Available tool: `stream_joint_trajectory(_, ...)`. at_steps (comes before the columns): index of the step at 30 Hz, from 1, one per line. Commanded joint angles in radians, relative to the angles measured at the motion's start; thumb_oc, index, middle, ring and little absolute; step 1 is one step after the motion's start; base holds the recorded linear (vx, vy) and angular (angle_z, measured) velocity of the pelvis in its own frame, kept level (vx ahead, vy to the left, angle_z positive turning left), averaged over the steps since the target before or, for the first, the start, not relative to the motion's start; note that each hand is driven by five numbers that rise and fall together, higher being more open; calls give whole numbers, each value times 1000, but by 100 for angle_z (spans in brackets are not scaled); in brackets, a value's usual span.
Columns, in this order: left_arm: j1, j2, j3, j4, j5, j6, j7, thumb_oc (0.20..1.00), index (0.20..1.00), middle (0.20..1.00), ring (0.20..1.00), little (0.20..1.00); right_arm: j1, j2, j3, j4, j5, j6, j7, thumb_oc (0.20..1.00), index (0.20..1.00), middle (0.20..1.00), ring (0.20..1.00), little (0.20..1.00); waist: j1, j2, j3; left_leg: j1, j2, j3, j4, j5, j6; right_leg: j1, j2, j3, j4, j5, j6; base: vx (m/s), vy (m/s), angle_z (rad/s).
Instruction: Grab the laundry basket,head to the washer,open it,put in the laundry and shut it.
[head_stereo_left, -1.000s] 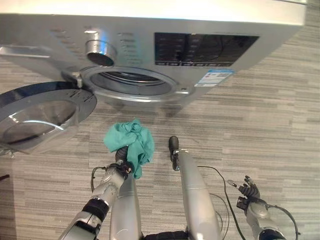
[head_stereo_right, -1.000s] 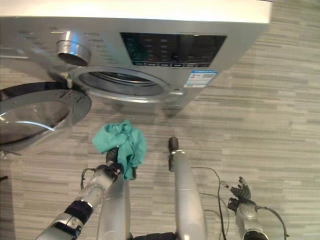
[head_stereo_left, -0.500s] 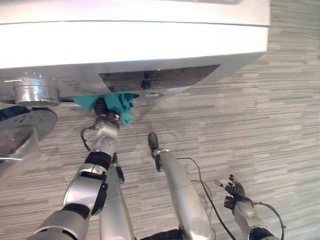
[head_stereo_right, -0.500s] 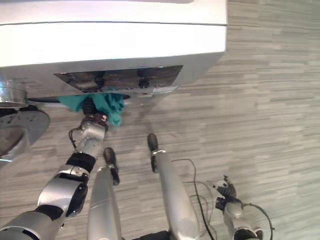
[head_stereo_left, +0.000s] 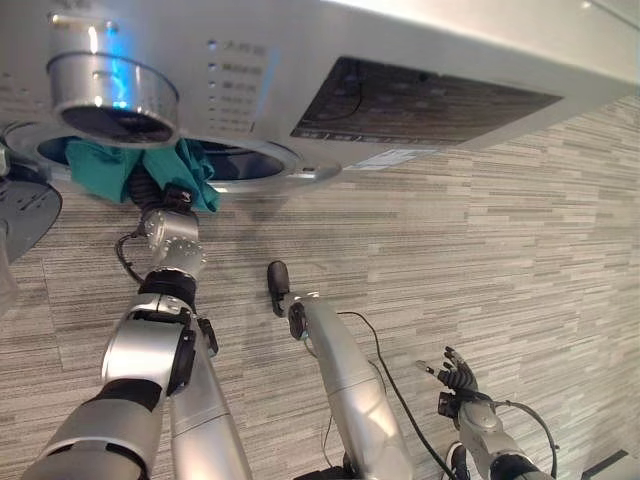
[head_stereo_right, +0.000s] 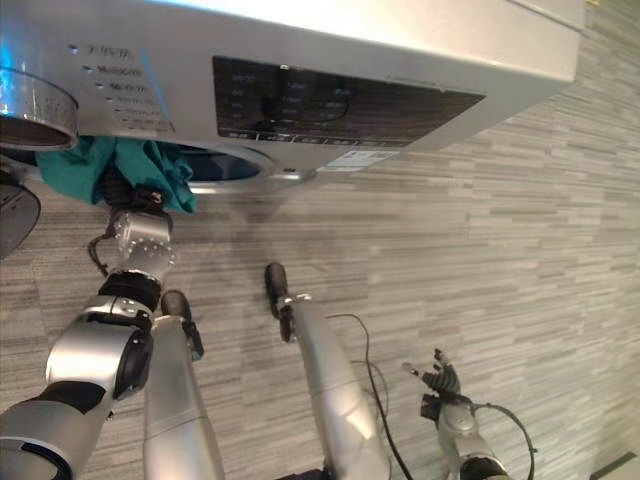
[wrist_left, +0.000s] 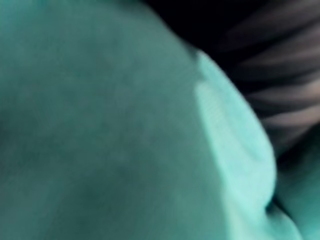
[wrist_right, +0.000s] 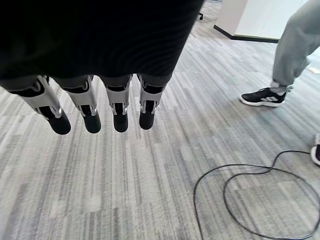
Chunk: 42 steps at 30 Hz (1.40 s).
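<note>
A silver washer (head_stereo_left: 420, 60) stands ahead with its round drum opening (head_stereo_left: 250, 163) uncovered. Its door (head_stereo_left: 22, 205) hangs swung aside at the far left. A teal cloth (head_stereo_left: 105, 165) bunches against the opening's left rim, partly inside it. My left hand (head_stereo_left: 152, 188) is raised into that cloth, and the cloth (wrist_left: 100, 125) lies right up against the left wrist view. My right hand (head_stereo_left: 455, 378) hangs low at my right side, open, with its fingers (wrist_right: 90, 107) straight above the floor and nothing in them.
A large silver dial (head_stereo_left: 105, 85) juts out above the opening, next to a dark control panel (head_stereo_left: 420, 100). Striped grey flooring (head_stereo_left: 480, 230) spreads to the right. A person's leg (wrist_right: 300, 40) and dark shoe (wrist_right: 262, 97) stand near my right side.
My left arm has stretched forward and carried the teal cloth from in front of the washer down to the drum opening. The camera has shifted. The right hand has stayed hanging.
</note>
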Motion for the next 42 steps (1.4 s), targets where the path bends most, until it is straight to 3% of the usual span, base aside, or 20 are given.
stream_joint_trajectory(1,-90,50,18,7,-6,-40,30,200,200,200,200,200,47,-37,19,-42,42,-22,-24,1000,1000,1000,1000,1000,-27,37,-16,11,11,10,104,-154,75,89,-30,-4,18,-108,69,9,12,-5)
stream_joint_trajectory(4,-191,97,-40,1,15,-40,47,200,200,200,200,200,49,-51,25,-55,22,-23,-32,1000,1000,1000,1000,1000,-45,36,-33,-19,20,8,119,-158,72,66,-25,-6,16,-101,66,8,2,-6)
stream_joint_trajectory(8,-383,85,-191,-86,36,-65,62,200,200,200,200,200,39,-67,26,-59,22,-15,-23,1000,1000,1000,1000,1000,-57,52,-50,-62,17,-2,124,-150,71,34,-18,-12,9,-91,65,5,-15,-6)
stream_joint_trajectory(9,-422,58,-258,-165,50,-69,48,329,329,329,329,329,48,-78,23,-68,17,-12,-12,1000,1000,1000,1000,1000,-61,61,-54,-79,9,-6,124,-146,72,25,-19,-17,5,-89,65,4,-37,1)
stream_joint_trajectory(10,-426,59,-280,-150,83,-53,54,1000,1000,1000,1000,1000,48,-87,23,-77,17,-12,-9,1000,1000,1000,1000,1000,-59,67,-54,-84,6,-7,127,-144,72,21,-21,-18,5,-89,65,8,-42,3)
stream_joint_trajectory(13,-490,113,-333,82,210,86,62,1000,1000,1000,1000,1000,26,-90,52,-80,25,-5,-3,1000,1000,1000,1000,1000,-54,85,-52,-98,-1,-3,121,-131,74,5,-31,-23,9,-83,64,1,-2,3)
stream_joint_trajectory(17,-474,147,-354,144,294,137,36,1000,1000,1000,1000,1000,34,-100,54,-100,13,-9,4,1000,1000,1000,1000,1000,-53,82,-53,-98,3,3,122,-128,75,2,-28,-20,8,-80,62,-3,11,0)
stream_joint_trajectory(18,-439,160,-362,201,357,187,10,1000,1000,1000,1000,1000,45,-110,46,-109,12,-16,7,1000,1000,1000,1000,1000,-51,83,-53,-101,4,4,121,-124,79,1,-27,-20,4,-77,63,0,0,0)
stream_joint_trajectory(20,-384,168,-358,243,438,223,-18,1000,1000,1000,1000,1000,53,-123,39,-124,11,-21,15,1000,1000,1000,1000,1000,-43,87,-53,-106,-1,4,116,-114,80,2,-30,-27,0,-74,63,-19,-3,0)
stream_joint_trajectory(25,-271,138,-327,253,527,241,-37,1000,1000,1000,1000,1000,58,-138,59,-134,-24,-22,20,1000,1000,1000,1000,1000,-35,80,-50,-102,-13,-3,93,-96,81,13,-38,-37,-13,-69,61,-30,-16,3)
stream_joint_trajectory(31,-173,66,-311,97,489,184,-35,1000,1000,1000,1000,1000,25,-152,73,-171,-79,-31,-19,1000,1000,1000,1000,1000,-15,84,-15,-57,-39,-9,31,-64,75,44,-59,-40,-26,-51,63,-57,0,9)
stream_joint_trajectory(38,46,14,-271,5,592,158,-11,1000,1000,1000,1000,1000,0,-152,90,-161,-163,-34,-53,1000,1000,1000,1000,1000,31,105,45,121,-78,30,-161,27,68,178,-100,-14,-133,-3,62,-80,32,24)
stream_joint_trajectory(42,299,-33,-249,-114,652,142,-17,1000,1000,1000,1000,1000,2,-139,41,-85,-182,-14,-65,1000,1000,1000,1000,1000,74,140,63,300,-120,35,-279,82,66,336,-123,-21,-194,9,61,-32,19,22)
